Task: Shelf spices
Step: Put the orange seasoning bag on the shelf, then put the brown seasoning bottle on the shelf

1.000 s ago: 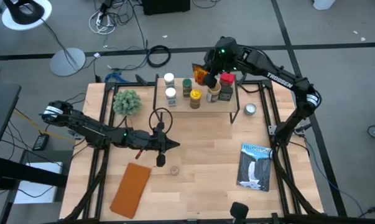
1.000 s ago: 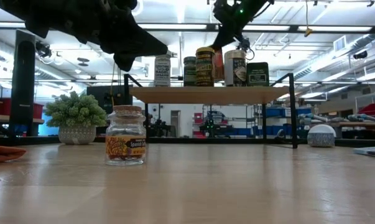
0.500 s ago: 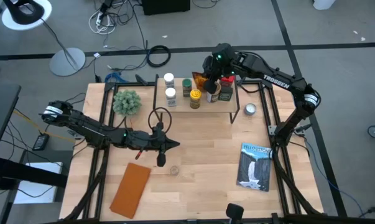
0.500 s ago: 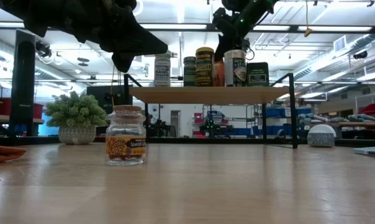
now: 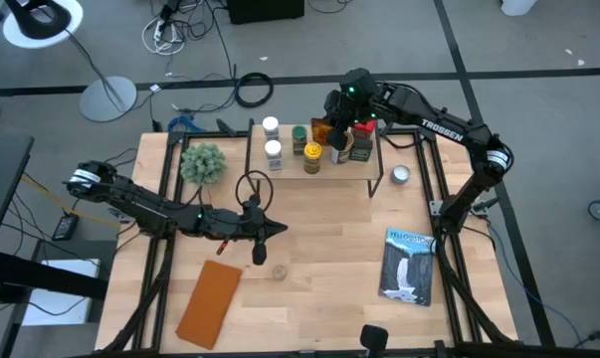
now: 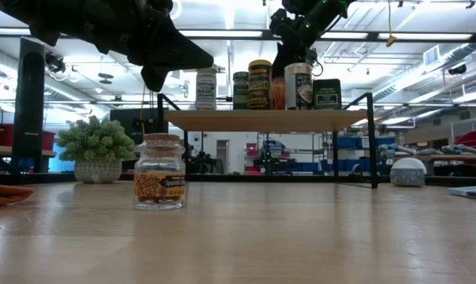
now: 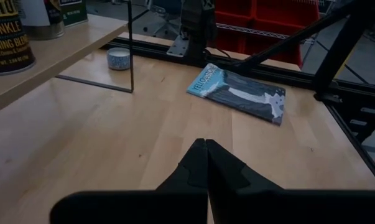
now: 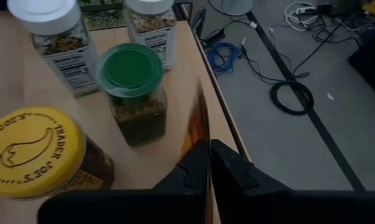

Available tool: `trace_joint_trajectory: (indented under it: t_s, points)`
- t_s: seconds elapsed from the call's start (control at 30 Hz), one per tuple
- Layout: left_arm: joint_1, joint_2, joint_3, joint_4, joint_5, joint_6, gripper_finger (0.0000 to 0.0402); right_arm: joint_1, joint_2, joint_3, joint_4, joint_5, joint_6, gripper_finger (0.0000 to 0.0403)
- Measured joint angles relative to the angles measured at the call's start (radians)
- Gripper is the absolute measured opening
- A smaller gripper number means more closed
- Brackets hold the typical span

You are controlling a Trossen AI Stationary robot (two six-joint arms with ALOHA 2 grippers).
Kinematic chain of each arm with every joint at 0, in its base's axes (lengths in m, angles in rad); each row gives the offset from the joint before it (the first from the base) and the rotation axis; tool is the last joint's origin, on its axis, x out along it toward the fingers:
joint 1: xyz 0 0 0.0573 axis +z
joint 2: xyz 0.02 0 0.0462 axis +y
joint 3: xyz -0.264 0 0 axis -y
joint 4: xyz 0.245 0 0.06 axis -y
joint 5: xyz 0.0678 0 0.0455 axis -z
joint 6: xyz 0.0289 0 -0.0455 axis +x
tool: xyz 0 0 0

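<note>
Right wrist view: your right gripper (image 8: 209, 163) has its jaws pinched on the amber packet (image 8: 196, 127), which stands on edge as a thin upright sheet at the far rim of the shelf (image 8: 16, 93). Green-lidded jar (image 8: 132, 93) sits just beside the packet; yellow-lidded jar (image 8: 32, 155) next to that; two white-lidded jars (image 8: 50, 31) further along.

High view: right gripper (image 5: 331, 127) is over the shelf's (image 5: 280, 171) far right part, among the jars and the dark tin (image 5: 360, 149). Whether the packet's lower edge touches the plank, cannot tell.

One spice is left off the shelf: a cork-topped jar (image 6: 159, 171) upright on the surface (image 5: 319, 239), near side, left of centre. Your left gripper (image 5: 263, 235) hangs just above and beside it, jaws pressed together on nothing. The jar (image 5: 279, 272) lies just nearward of that gripper, long axis vertical. Left arm is clearly the nearer; it must open before coming down around the jar.
</note>
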Motion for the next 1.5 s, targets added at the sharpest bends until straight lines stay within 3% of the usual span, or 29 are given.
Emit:
trace_joint_trajectory:
  t_s: [0.4,0.83,1.27,1.5]
  points:
    - [0.000,0.000,0.000,0.007,-0.023,-0.010,0.0001,-0.012,0.000,0.033,0.005,0.010,-0.052,0.0067]
    - [0.000,0.000,0.000,-0.003,-0.022,-0.001,0.0001,0.024,-0.001,0.189,0.029,0.013,-0.067,0.0072]
    - [-0.001,-0.001,0.000,0.031,-0.021,-0.096,0.0001,0.238,-0.001,0.180,-0.099,-0.003,-0.066,0.0066]
    - [-0.002,-0.001,0.000,0.029,0.000,-0.107,0.0001,0.423,-0.003,0.083,-0.218,0.027,0.013,0.0033]
